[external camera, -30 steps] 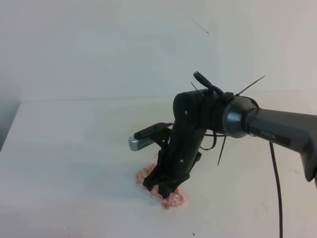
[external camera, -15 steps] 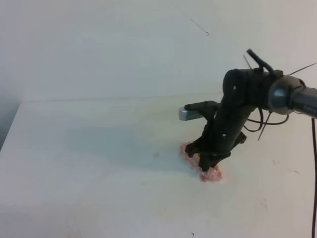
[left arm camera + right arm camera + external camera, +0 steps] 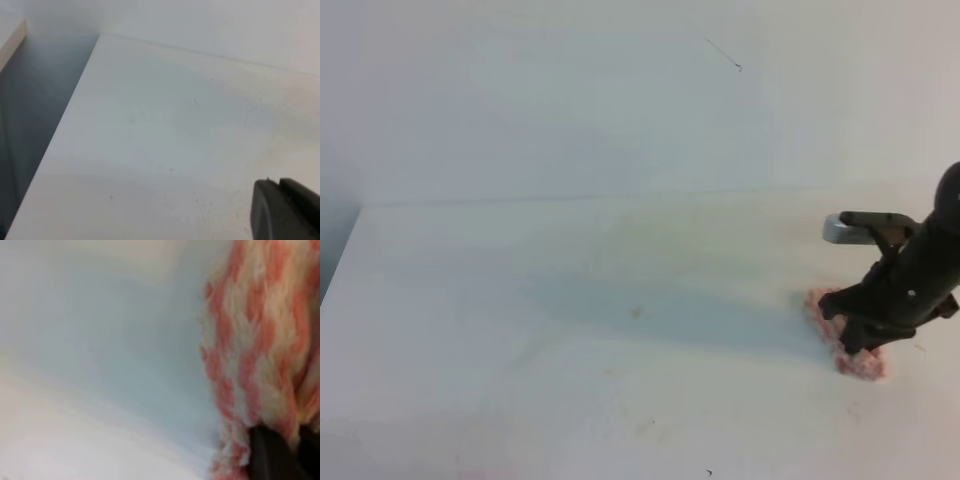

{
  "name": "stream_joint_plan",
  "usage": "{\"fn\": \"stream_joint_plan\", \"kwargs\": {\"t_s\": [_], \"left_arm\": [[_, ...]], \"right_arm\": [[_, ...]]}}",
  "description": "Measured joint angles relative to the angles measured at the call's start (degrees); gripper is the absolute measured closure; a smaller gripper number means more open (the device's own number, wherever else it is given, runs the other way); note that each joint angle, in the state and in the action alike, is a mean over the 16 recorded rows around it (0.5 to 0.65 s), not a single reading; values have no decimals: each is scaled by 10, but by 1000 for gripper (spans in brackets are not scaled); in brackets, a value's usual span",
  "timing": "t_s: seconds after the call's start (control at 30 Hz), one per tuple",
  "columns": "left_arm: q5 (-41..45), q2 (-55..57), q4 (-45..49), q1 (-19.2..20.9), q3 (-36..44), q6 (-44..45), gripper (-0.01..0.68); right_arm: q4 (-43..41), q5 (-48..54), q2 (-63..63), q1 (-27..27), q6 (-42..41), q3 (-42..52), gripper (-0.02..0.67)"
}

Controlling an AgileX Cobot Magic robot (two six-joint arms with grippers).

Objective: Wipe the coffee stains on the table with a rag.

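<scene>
The table (image 3: 520, 300) is a plain, matte white slab with faint brownish smudges; a small tan speck (image 3: 636, 312), the only clear trace of the coffee stains, sits near its middle. Toward the right edge, the right gripper (image 3: 860, 345) presses its dark, angular plastic fingers down into the rag (image 3: 865, 364), pinched shut on the cloth, which lies bunched flat on the table beneath it. A short silver-grey block (image 3: 845, 229), the wrist camera, juts from the arm above. Seen from the right wrist, the rag (image 3: 260, 350) is soft and fuzzy, a fleecy weave with wavy pink and cream zigzag stripes, its fibres fluffing over the black fingertips (image 3: 270, 455). From the left wrist view only a rounded black corner of the left gripper (image 3: 285, 210) shows, at the lower right of the picture; I cannot tell how its fingers stand.
</scene>
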Motion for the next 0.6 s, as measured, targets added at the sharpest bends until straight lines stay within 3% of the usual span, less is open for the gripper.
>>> {"fn": "stream_joint_plan", "kwargs": {"t_s": [0.33, 0.6], "left_arm": [[-1, -1, 0, 0, 0, 0, 674], [-1, -1, 0, 0, 0, 0, 674]], "right_arm": [[39, -20, -49, -39, -53, 34, 631], [85, -3, -68, -39, -106, 34, 448]]}}
